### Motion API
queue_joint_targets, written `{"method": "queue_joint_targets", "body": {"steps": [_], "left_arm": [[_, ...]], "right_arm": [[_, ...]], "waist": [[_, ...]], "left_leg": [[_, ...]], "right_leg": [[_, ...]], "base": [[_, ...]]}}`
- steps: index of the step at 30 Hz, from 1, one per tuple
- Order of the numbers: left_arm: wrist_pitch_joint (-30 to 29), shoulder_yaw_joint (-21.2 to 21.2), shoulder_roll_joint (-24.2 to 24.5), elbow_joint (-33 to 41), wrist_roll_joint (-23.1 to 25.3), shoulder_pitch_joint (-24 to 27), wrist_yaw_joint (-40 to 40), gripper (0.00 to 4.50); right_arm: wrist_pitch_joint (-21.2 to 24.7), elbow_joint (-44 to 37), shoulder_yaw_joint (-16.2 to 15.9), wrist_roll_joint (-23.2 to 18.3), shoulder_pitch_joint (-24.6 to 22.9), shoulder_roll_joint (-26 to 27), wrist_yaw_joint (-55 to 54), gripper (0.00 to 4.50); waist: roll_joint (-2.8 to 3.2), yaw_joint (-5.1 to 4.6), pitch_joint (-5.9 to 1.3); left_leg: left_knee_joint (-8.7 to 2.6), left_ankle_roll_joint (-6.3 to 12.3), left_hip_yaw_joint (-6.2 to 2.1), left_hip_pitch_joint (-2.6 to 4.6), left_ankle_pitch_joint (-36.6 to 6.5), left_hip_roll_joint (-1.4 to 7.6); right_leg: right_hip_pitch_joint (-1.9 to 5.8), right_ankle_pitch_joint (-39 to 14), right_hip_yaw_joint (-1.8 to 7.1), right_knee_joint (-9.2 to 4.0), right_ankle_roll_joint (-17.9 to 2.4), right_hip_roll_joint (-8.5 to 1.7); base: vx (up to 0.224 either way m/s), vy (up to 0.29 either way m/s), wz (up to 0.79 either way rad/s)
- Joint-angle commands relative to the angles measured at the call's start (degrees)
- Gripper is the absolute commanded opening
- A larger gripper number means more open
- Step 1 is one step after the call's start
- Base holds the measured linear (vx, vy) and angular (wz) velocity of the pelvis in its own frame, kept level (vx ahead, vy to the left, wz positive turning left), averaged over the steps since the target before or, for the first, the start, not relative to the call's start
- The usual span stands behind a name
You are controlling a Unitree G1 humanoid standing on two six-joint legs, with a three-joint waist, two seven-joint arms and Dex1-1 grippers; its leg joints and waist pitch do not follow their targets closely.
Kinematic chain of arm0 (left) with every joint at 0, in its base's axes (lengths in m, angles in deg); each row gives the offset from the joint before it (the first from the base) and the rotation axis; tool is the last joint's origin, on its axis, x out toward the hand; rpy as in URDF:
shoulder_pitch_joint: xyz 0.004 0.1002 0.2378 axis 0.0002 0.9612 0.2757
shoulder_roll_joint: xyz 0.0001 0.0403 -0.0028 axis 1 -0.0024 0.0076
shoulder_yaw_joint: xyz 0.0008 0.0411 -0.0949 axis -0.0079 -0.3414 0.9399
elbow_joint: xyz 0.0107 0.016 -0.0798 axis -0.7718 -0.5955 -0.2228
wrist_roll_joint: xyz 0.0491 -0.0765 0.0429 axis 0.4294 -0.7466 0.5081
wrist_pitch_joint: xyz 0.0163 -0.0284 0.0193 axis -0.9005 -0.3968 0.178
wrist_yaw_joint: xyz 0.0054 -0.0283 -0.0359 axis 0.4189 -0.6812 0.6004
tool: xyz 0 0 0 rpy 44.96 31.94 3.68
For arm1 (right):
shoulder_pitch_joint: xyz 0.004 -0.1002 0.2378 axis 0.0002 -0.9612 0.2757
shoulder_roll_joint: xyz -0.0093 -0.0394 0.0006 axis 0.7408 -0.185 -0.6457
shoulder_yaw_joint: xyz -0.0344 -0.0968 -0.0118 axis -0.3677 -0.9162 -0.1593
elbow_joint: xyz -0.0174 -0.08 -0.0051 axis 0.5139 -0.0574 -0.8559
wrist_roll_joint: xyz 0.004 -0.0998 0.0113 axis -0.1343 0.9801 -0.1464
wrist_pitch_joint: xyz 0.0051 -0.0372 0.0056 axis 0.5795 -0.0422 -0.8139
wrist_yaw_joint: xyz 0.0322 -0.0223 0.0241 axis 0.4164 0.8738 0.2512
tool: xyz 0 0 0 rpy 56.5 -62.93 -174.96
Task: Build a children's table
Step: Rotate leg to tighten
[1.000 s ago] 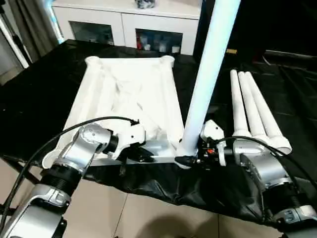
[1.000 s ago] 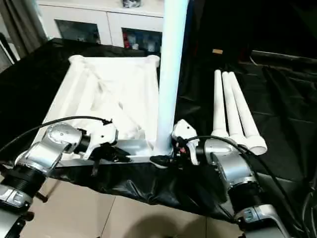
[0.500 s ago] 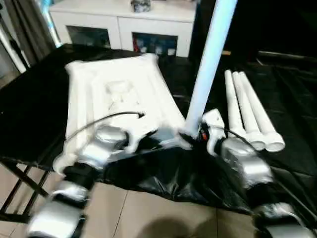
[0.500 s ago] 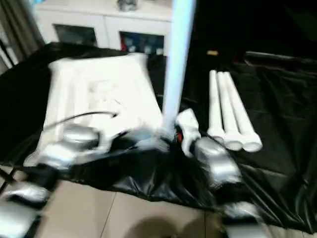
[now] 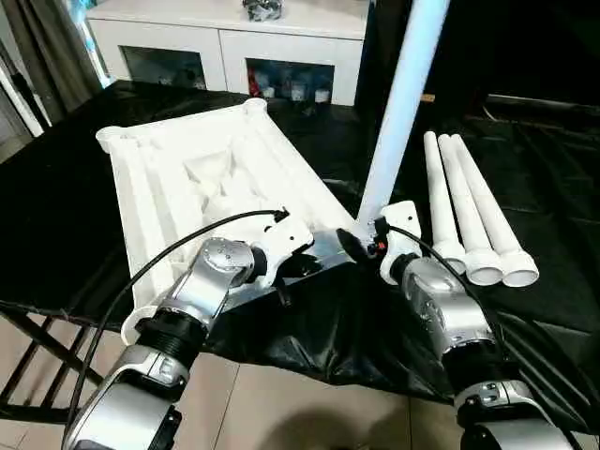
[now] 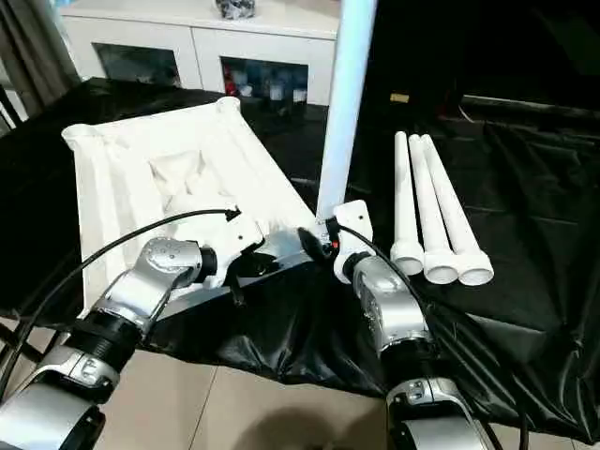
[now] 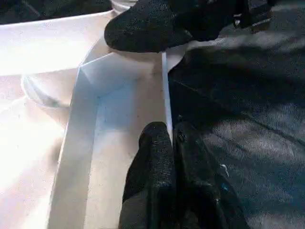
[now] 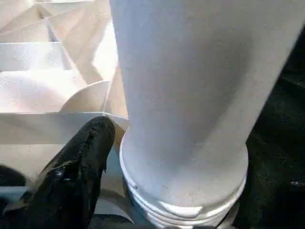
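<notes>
Here the white tabletop [image 5: 192,183] lies ribbed side up and askew on the black-draped table [image 5: 56,206]. The left gripper [image 7: 170,139] is pinched shut on the thin near rim of the tabletop. At the near right corner an upright leg [image 5: 398,103] stands in its socket, the right gripper [image 5: 356,246] beside its base with jaws spread. Three loose legs [image 5: 469,211] lie side by side further right.
</notes>
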Motion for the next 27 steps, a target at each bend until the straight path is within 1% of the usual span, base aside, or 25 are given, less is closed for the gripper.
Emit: {"method": "queue_joint_targets", "body": {"steps": [1,2,3,4,5,6,7,8,10,11,12,13,14,15,16,17,18,19,21,23,24,27], "left_arm": [[3.3,-2.8,-0.2,3.4,-1.4,0.2,-4.9,0.00],[3.5,-2.8,0.0,3.5,-1.5,0.3,-5.1,0.00],[4.6,-2.8,1.3,3.8,-1.9,0.7,-7.4,0.00],[4.8,-2.9,2.3,4.1,-2.3,0.9,-9.2,0.00],[5.0,-2.9,3.0,4.2,-2.6,1.1,-10.3,0.00],[5.0,-2.9,3.0,4.3,-2.6,1.1,-10.4,0.00],[5.7,-3.1,3.8,4.4,-3.0,1.3,-12.1,0.00],[6.0,-3.1,4.5,4.5,-3.4,1.4,-13.5,0.00],[6.2,-3.2,4.8,4.6,-3.6,1.4,-14.2,0.00],[6.2,-3.2,5.7,4.6,-4.2,1.4,-16.2,0.00],[6.3,-3.3,6.7,4.3,-4.7,1.2,-18.4,0.00],[6.3,-3.4,7.2,4.2,-5.0,1.1,-19.6,0.00],[6.3,-3.4,7.2,4.2,-5.0,1.1,-19.6,0.00],[6.4,-3.5,7.8,3.9,-5.3,0.9,-20.9,0.00],[6.5,-3.6,8.2,3.7,-5.4,0.8,-21.7,0.00],[6.7,-3.7,8.6,3.3,-5.3,0.6,-22.6,0.00],[6.8,-3.7,8.7,3.2,-5.3,0.5,-22.7,0.00],[6.8,-3.8,8.7,3.2,-5.3,0.5,-22.8,0.00],[7.1,-4.0,9.1,2.7,-5.0,0.3,-23.5,0.00],[7.1,-4.0,9.2,2.6,-4.9,0.2,-23.5,0.00],[7.2,-3.9,9.2,2.2,-4.7,-0.1,-23.4,0.00],[6.5,-3.1,8.2,1.7,-4.7,-0.5,-21.3,0.00]], "right_arm": [[0.1,-0.8,-6.0,-1.3,-0.5,0.6,7.7,3.99],[0.0,-0.9,-6.1,-1.3,-0.6,0.4,8.1,3.99],[-0.6,-1.9,-7.0,-1.3,-1.0,-1.5,11.8,3.99],[-0.6,-2.6,-7.6,-1.4,-1.2,-2.9,14.4,3.99],[-0.6,-3.0,-8.0,-1.5,-1.3,-3.8,15.9,3.99],[-0.6,-3.0,-8.0,-1.5,-1.3,-3.9,16.0,3.99],[-0.6,-3.6,-8.4,-1.7,-1.5,-5.0,18.3,3.99],[-0.5,-4.2,-8.8,-1.8,-1.7,-6.1,20.5,3.99],[-0.4,-4.5,-9.1,-2.0,-1.8,-6.6,21.7,3.99],[0.2,-5.6,-9.7,-2.7,-2.1,-8.1,25.4,3.99],[1.1,-7.2,-10.9,-3.5,-2.6,-10.1,30.4,3.99],[1.4,-8.0,-11.5,-3.8,-2.9,-11.1,33.0,3.84],[1.4,-8.0,-11.5,-3.8,-2.9,-11.1,33.0,3.74],[2.0,-8.9,-12.2,-4.2,-3.2,-12.2,36.0,3.74],[2.3,-9.4,-12.8,-4.5,-3.3,-12.9,37.9,3.64],[2.6,-9.7,-13.4,-5.0,-3.3,-13.6,39.9,3.64],[2.6,-9.7,-13.5,-5.0,-3.3,-13.6,40.2,3.44],[2.6,-9.7,-13.5,-5.0,-3.3,-13.7,40.2,3.34],[2.9,-9.7,-13.9,-5.2,-3.2,-14.0,41.6,3.30],[2.9,-9.7,-13.9,-5.2,-3.2,-14.0,41.6,3.23],[3.1,-9.4,-14.1,-5.1,-3.1,-13.7,41.6,2.93],[3.4,-9.3,-13.7,-4.9,-3.5,-12.6,39.2,2.82]], "waist": [[0.00,0.03,-3.54],[0.05,0.15,-3.54],[0.14,0.20,-3.59],[0.09,0.20,-3.57],[0.09,0.28,-3.63],[0.14,0.33,-3.68],[0.03,0.31,-3.64],[0.02,0.39,-3.67],[0.10,0.46,-3.63],[-0.03,0.41,-3.69],[-0.01,0.52,-3.72],[-0.05,0.61,-3.70],[0.04,0.85,-3.69],[0.02,1.04,-3.71],[0.00,1.06,-3.66],[-0.13,1.26,-3.67],[-0.12,1.36,-3.64],[-0.15,1.45,-3.58],[-0.18,1.59,-3.58],[-0.24,1.58,-3.58],[-0.33,1.62,-3.63],[-0.32,1.62,-3.67]], "left_leg": [[-3.90,5.46,-0.11,-1.42,-5.2,1.09],[-3.92,5.48,-0.12,-1.30,-5.2,1.14],[-3.86,5.71,-0.10,-1.34,-4.9,1.20],[-3.86,5.90,-0.03,-1.26,-4.8,1.26],[-3.86,5.94,-0.07,-1.28,-4.6,1.30],[-3.86,6.06,-0.08,-1.20,-4.4,1.39],[-3.87,6.16,-0.01,-1.17,-3.9,1.43],[-3.85,6.29,-0.09,-1.32,-3.8,1.33],[-3.83,6.46,-0.01,-1.19,-3.7,1.47],[-3.84,6.36,-0.03,-1.27,-3.4,1.51],[-3.79,6.62,-0.03,-1.36,-3.2,1.43],[-3.77,6.83,-0.01,-1.29,-3.2,1.44],[-3.66,7.49,0.10,-1.33,-3.0,1.55],[-3.65,7.73,0.12,-1.30,-2.8,1.68],[-3.66,7.68,0.13,-1.37,-2.8,1.70],[-3.70,7.55,0.09,-1.28,-3.0,1.70],[-3.67,7.29,0.16,-1.30,-3.4,1.70],[-3.72,6.85,0.16,-1.34,-3.6,1.67],[-3.77,6.10,0.13,-1.23,-3.9,1.59],[-3.76,5.88,0.14,-1.30,-3.7,1.55],[-3.77,5.70,0.09,-1.33,-3.3,1.52],[-3.74,5.74,0.08,-1.37,-2.6,1.49]], "right_leg": [[3.75,-14.7,3.71,-4.39,-9.8,-3.89],[3.73,-14.7,3.70,-4.40,-10.0,-3.93],[3.74,-13.7,3.78,-4.20,-10.4,-3.89],[3.64,-12.5,3.84,-4.11,-10.9,-3.77],[3.76,-11.6,3.87,-3.91,-11.2,-3.80],[3.70,-10.8,3.92,-3.79,-11.4,-3.79],[3.60,-9.7,3.99,-3.61,-12.0,-3.80],[3.88,-9.6,3.92,-3.56,-12.2,-3.80],[3.70,-9.1,4.06,-3.56,-12.5,-3.85],[3.81,-8.7,4.06,-3.41,-12.8,-3.88],[3.93,-8.4,4.04,-3.35,-12.9,-3.89],[3.97,-8.4,4.00,-3.40,-12.8,-3.80],[3.92,-7.7,4.03,-3.26,-13.0,-3.75],[3.86,-7.3,3.99,-3.16,-13.2,-3.78],[3.82,-7.6,3.99,-3.19,-13.2,-3.80],[3.87,-8.6,3.94,-3.31,-13.0,-3.87],[3.83,-9.6,3.98,-3.43,-12.7,-3.91],[3.78,-10.6,3.98,-3.55,-12.3,-3.95],[3.78,-12.2,3.98,-3.73,-11.7,-3.95],[3.79,-12.4,4.00,-3.74,-11.4,-3.89],[3.80,-12.4,4.01,-3.68,-11.1,-3.87],[3.81,-11.5,3.98,-3.58,-11.1,-3.85]], "base": [[0.000,0.000,0.00],[0.000,0.000,0.00],[0.000,0.000,0.00],[0.000,0.000,0.00],[0.000,0.000,0.00],[0.000,0.000,0.00],[0.000,0.000,0.00],[0.000,0.000,0.00],[0.000,0.000,0.00],[0.000,0.000,0.00],[0.000,0.000,0.00],[0.000,0.000,0.00],[0.000,0.000,0.00],[0.000,0.000,0.00],[0.000,0.000,0.00],[0.000,0.000,0.00],[0.000,0.000,0.00],[0.000,0.000,0.00],[0.000,0.000,0.00],[0.000,0.000,0.00],[0.000,0.000,0.00],[0.000,0.000,0.00]]}}
